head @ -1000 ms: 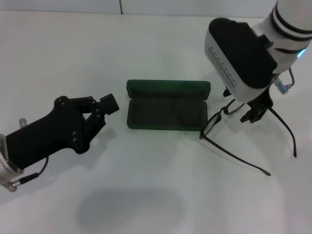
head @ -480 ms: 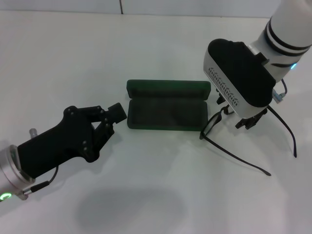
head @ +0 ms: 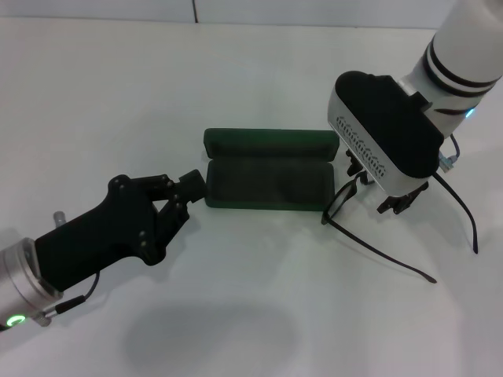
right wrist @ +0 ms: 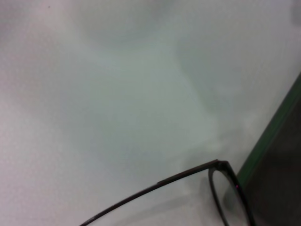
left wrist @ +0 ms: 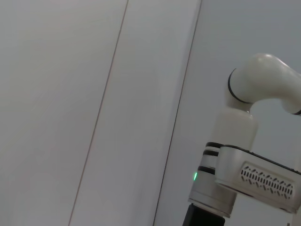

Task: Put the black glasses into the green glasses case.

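The green glasses case [head: 268,185] lies open at the middle of the table, its lid [head: 271,143] folded back and its dark lining bare. The black glasses [head: 343,201] rest on the table against the case's right end, temple arms spread toward the front right. My right gripper [head: 375,186] hangs low over the glasses' front frame, open, with one finger on either side of it. My left gripper [head: 192,183] is shut with nothing in it, its tip right at the case's left end. The right wrist view shows one lens [right wrist: 229,195] beside the case's green edge [right wrist: 273,134].
The white table [head: 259,71] stretches around the case. One temple arm [head: 381,253] reaches toward the front, the other [head: 464,210] runs out to the right. In the left wrist view only the right arm [left wrist: 249,181] and a pale wall show.
My left gripper has slid to the right, up to the case's left end. My right gripper has shifted left and lower over the glasses. Case and glasses have stayed put.
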You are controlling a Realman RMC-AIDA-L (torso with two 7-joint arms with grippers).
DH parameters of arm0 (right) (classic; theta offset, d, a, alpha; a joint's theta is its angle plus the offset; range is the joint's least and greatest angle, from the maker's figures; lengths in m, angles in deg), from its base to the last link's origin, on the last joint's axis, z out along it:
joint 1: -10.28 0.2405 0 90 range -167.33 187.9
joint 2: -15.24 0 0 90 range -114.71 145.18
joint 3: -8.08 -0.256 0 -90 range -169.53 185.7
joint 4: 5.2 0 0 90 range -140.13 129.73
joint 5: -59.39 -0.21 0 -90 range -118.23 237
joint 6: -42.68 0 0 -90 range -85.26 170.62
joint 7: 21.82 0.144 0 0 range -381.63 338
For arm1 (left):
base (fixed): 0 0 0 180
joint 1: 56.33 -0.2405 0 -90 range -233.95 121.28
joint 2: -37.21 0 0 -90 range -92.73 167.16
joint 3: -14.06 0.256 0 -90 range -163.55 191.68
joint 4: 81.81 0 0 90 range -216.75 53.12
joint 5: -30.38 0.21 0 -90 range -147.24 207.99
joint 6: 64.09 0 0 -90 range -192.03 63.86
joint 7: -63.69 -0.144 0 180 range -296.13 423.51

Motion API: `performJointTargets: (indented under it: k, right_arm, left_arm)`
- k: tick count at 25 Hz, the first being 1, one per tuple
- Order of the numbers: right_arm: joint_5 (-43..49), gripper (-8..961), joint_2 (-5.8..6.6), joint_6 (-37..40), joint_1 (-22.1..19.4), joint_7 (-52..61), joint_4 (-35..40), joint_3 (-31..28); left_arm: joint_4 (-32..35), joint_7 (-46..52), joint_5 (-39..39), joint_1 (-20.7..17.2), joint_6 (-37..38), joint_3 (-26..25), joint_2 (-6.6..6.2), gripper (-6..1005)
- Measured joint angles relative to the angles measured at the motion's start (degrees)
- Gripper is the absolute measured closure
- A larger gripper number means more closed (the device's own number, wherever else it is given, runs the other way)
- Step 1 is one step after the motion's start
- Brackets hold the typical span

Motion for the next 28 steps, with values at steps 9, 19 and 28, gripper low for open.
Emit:
performJointTargets:
  k: [9,19,28]
  right_arm:
    - [0.0,424,0.0,0.1,0.0,0.3,-0.1,1.1]
    - [-0.1,782,0.0,0.8,-0.3,1.2,-0.3,1.1]
    - [-0.2,886,-0.01,6.1,-1.8,2.8,3.1,-5.0]
  left_arm:
    - [-0.3,0.0,0.0,-0.2,0.0,0.0,-0.01,969]
    - [-1.8,-0.8,0.0,-0.1,0.0,0.0,0.07,970]
    - [-1.7,-0.8,0.0,0.0,1.8,0.7,-0.02,971]
